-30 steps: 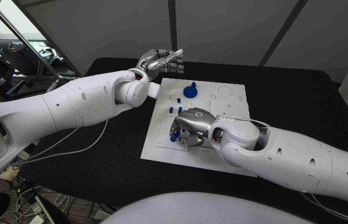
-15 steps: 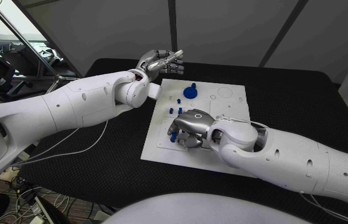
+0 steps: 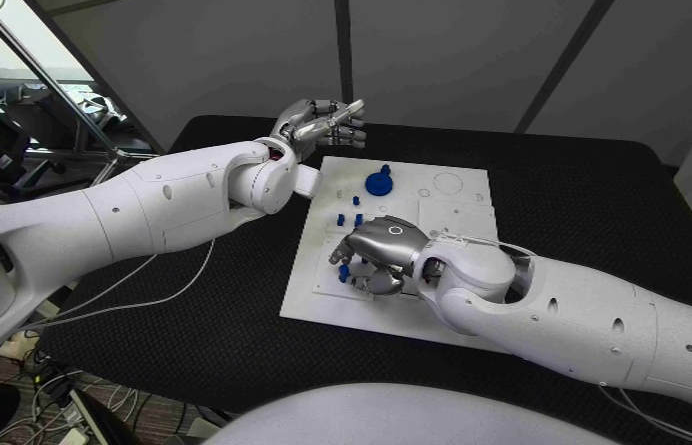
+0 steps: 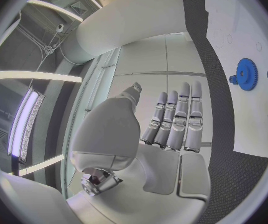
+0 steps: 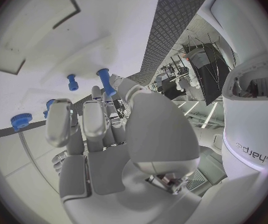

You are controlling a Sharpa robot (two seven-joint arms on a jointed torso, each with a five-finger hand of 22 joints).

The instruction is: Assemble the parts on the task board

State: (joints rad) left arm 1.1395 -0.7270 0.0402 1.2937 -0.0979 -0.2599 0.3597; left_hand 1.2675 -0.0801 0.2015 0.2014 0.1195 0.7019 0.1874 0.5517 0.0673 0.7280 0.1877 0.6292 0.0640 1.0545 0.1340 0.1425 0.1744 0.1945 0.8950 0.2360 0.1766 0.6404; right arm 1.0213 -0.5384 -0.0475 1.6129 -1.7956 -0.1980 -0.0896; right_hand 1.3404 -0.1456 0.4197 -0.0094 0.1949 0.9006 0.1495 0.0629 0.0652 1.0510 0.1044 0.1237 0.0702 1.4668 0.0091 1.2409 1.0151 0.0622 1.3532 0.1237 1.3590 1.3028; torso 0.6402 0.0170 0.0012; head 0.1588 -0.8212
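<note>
The white task board (image 3: 450, 208) lies in the middle of the black table. A blue gear (image 3: 379, 182) stands on its far part, with small blue pegs (image 3: 355, 201) nearer the middle. My right hand (image 3: 378, 256) rests low over the board's near left part, fingers curled, letting go of a blue peg (image 3: 343, 274). In the right wrist view that peg (image 5: 106, 82) stands between thumb and fingertip, and another peg (image 5: 72, 81) stands on the board (image 5: 46, 45) beyond. My left hand (image 3: 320, 123) hovers beyond the board's far left corner, fingers (image 4: 182, 114) straight and empty. The gear (image 4: 246, 73) shows beside it.
A blue knurled piece (image 5: 21, 119) sits on the board near my right hand. A rectangular recess (image 5: 41, 15) is cut in the board. Black table (image 3: 577, 190) surrounds the board, and grey panels stand behind it.
My right hand has stayed nearly in place and begun to open from the peg. The left arm has stayed still.
</note>
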